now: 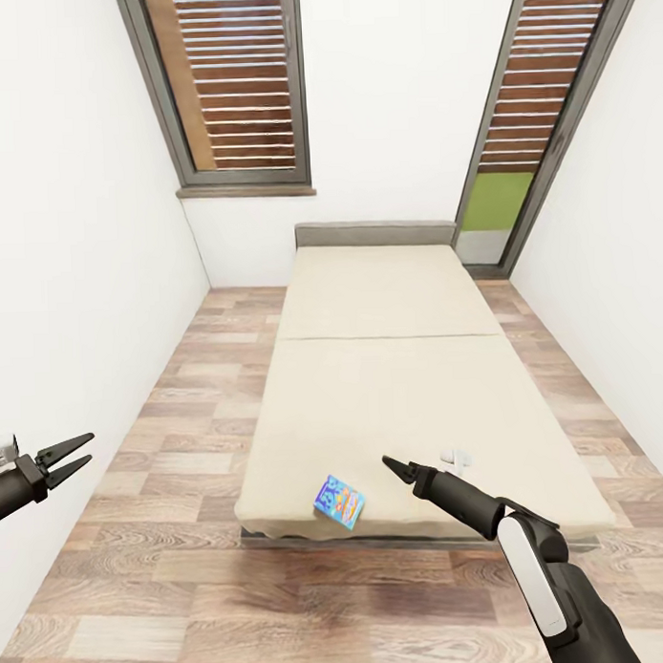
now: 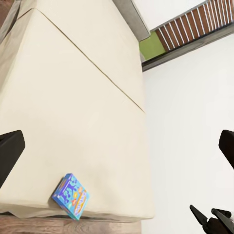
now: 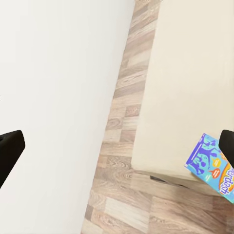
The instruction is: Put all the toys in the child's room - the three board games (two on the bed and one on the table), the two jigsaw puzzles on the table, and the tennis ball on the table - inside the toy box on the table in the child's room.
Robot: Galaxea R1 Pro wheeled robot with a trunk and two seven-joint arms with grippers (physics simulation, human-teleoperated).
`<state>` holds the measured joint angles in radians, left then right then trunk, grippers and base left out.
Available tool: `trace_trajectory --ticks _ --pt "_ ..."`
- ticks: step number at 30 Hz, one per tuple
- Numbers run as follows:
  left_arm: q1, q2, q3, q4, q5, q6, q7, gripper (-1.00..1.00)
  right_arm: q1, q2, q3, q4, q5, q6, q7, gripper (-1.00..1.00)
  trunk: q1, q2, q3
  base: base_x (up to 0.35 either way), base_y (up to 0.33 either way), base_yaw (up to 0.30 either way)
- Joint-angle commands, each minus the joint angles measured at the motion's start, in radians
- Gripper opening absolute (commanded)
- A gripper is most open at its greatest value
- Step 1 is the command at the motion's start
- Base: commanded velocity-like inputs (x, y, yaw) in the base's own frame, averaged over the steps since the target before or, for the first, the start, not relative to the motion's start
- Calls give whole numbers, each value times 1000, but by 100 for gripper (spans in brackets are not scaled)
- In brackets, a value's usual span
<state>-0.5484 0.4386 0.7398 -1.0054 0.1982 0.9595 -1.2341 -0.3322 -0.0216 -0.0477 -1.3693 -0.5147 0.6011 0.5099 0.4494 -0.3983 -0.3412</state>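
Note:
A small blue board game (image 1: 339, 501) lies flat on the beige bed (image 1: 390, 368), close to its near edge. My right gripper (image 1: 394, 465) hovers open just right of the game, above the mattress. My left gripper (image 1: 73, 455) is open over the floor at the far left, well away from the bed. The left wrist view takes in the blue board game (image 2: 71, 196), the bed (image 2: 73, 97) and my right gripper (image 2: 207, 214). The right wrist view has the board game (image 3: 212, 165) at the mattress corner. The table, toy box, jigsaw puzzles and tennis ball are out of view.
White walls close in on both sides, with a strip of wood-plank floor (image 1: 172, 423) left of the bed and a narrower one on its right. A grey headboard (image 1: 376, 232) and two tall grey-framed windows (image 1: 235, 86) stand at the far end.

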Motion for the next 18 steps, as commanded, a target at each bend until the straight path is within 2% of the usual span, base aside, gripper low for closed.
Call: trace_trajectory --ticks 1,18 --pt "-1 0 1 0 1 7 -2 100 -1 0 -2 -1 -6 8 1 100 1 -2 0 0 0 0" --pt "-1 0 1 0 1 7 -2 100 -1 0 -2 -1 -5 8 0 100 1 -2 28 0 0 0"
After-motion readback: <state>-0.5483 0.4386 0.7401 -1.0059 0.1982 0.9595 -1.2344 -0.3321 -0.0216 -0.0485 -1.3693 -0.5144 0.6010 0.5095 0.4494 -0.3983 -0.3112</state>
